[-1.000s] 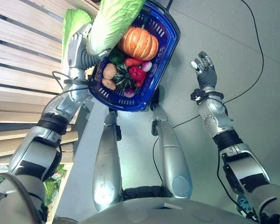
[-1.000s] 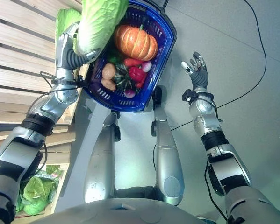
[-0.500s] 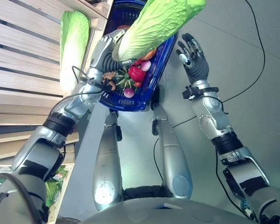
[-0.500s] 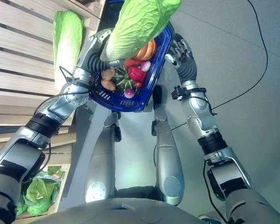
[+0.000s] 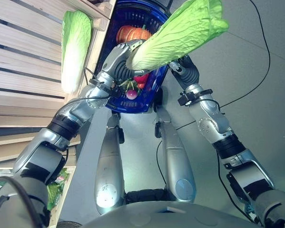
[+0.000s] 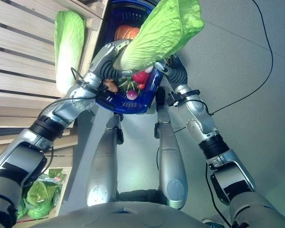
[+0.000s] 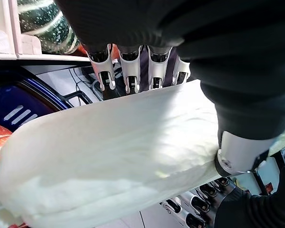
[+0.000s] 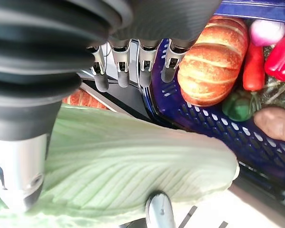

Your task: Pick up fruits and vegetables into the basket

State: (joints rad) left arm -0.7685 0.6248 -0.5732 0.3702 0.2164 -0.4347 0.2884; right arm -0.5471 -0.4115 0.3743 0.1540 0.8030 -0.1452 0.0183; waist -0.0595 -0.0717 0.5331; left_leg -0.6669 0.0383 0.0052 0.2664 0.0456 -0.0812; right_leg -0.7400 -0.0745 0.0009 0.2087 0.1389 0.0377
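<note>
Grey floor (image 5: 256, 95) to the robot's right, wooden slatted shelves (image 5: 18, 61) to its left w/ a second napa cabbage (image 5: 74, 47) lying on them. Left eye view: blue basket (image 5: 109, 35) holds a pumpkin (image 5: 132, 33), red pepper, radish & more veg. Held napa cabbage (image 5: 180, 35) hangs above the basket's right rim. Left wrist view: left hand (image 7: 132, 71) wraps the cabbage's pale stem — fingers curled over it. Right wrist view: right hand (image 8: 132, 57) w/ fingers straight above the leafy end, thumb in front of it — can't tell if it grips.
</note>
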